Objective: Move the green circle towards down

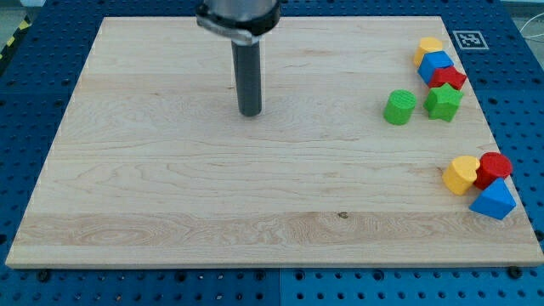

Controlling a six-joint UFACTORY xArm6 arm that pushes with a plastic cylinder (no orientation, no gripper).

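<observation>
Rod-ended, with no jaws to open or close, my tip [250, 113] rests well left of the green circle [399, 108], so I must get above that 1 block to push it down.

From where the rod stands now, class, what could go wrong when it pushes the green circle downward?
1. My tip sits far to the view's left of the green circle; arriving sideways could knock it right into the green star.
2. An off-centre push could send it drifting toward the yellow heart below.
</observation>
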